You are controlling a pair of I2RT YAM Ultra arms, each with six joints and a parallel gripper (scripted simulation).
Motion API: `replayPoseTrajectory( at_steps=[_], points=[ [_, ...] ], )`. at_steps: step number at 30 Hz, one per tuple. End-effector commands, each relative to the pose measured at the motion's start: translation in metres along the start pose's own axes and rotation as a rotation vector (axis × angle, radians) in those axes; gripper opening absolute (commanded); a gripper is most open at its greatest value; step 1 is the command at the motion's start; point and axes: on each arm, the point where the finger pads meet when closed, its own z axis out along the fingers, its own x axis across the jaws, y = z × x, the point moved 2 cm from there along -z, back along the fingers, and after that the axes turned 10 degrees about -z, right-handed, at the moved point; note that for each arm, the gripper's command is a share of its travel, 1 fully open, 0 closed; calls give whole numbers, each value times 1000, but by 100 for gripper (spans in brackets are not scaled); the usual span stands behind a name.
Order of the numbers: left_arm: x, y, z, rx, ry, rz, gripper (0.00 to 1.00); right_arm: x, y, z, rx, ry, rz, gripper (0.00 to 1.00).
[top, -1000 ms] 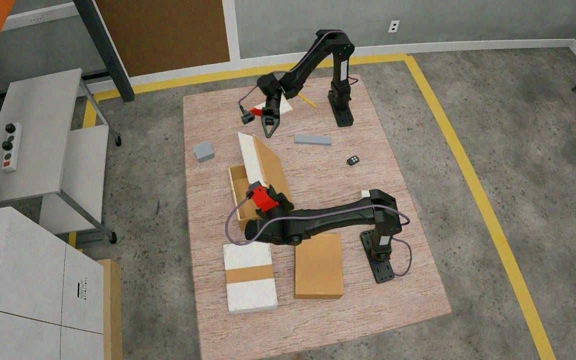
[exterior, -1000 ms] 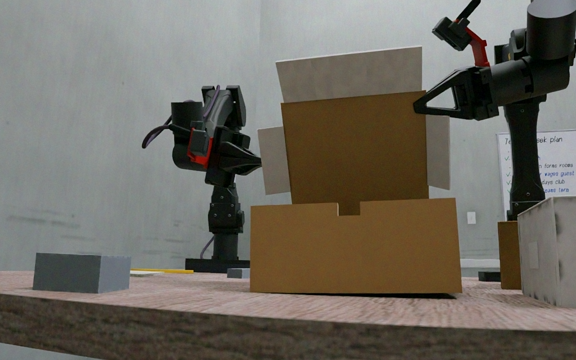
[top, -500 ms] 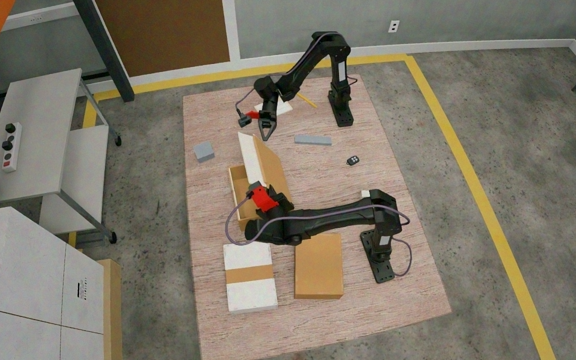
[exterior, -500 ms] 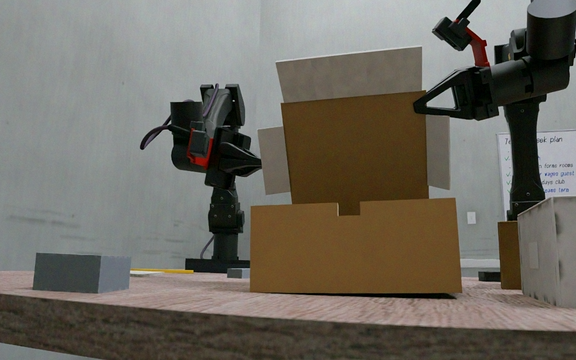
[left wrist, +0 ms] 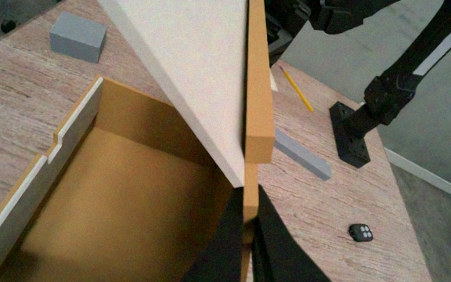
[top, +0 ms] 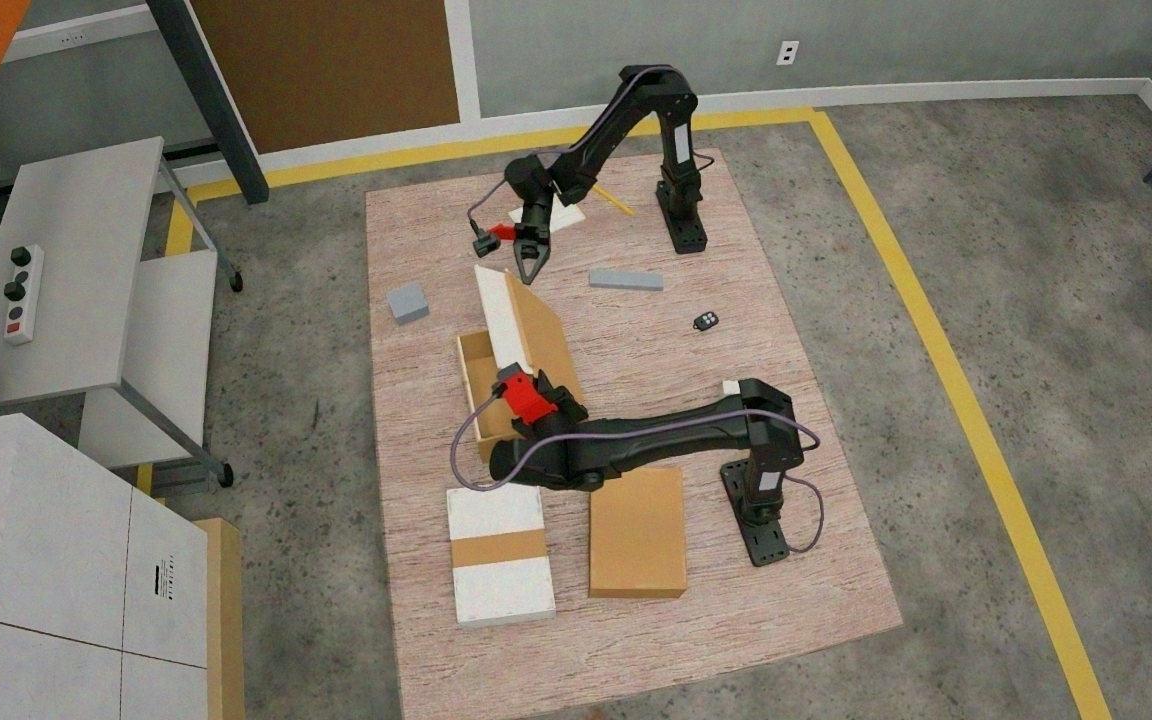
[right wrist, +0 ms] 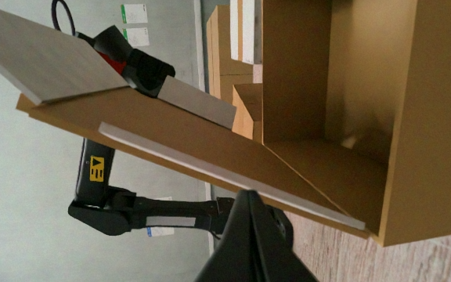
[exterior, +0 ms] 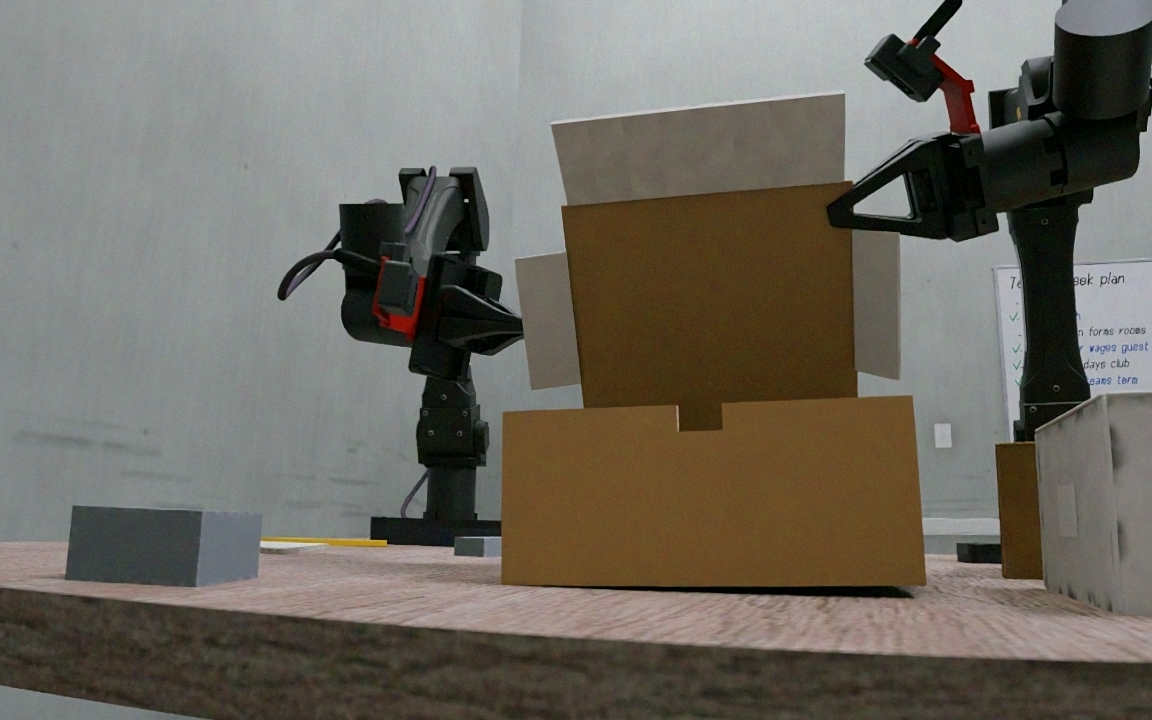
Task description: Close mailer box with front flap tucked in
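The mailer box (top: 475,353) (exterior: 705,501) (left wrist: 124,211) (right wrist: 433,137) sits flat, its visible floor bare. Its lid (top: 553,340) (exterior: 710,295) (right wrist: 194,137) stands raised, with the front flap (top: 499,313) (exterior: 701,147) (left wrist: 194,59) angled from its top edge. The right-arm side flap (exterior: 549,322) (right wrist: 210,168) and the left-arm side flap (exterior: 875,295) (right wrist: 198,99) stick out from the lid. My left gripper (exterior: 838,214) (left wrist: 247,194) is shut on the lid's edge near its upper corner. My right gripper (top: 526,279) (exterior: 522,328) (right wrist: 247,200) is shut and empty, its tips at the near side flap; contact is unclear.
A grey block (top: 407,302) (exterior: 132,546) (left wrist: 77,37) and a grey bar (top: 625,280) (left wrist: 304,154) lie near the box. A white box (top: 499,591), a brown box (top: 636,532), a pencil (top: 613,199) and a key fob (top: 705,320) (left wrist: 361,233) lie elsewhere on the table.
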Motion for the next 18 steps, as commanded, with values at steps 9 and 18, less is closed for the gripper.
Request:
replayPoseTrajectory(
  at_steps=[9, 18],
  points=[
    [-10, 8, -5, -7, 34, 70, 1, 9, 10, 8, -7, 13, -33, 1],
    [-10, 8, -4, -5, 34, 70, 1, 1, 15, 13, -11, 11, -25, 1]
  ],
)
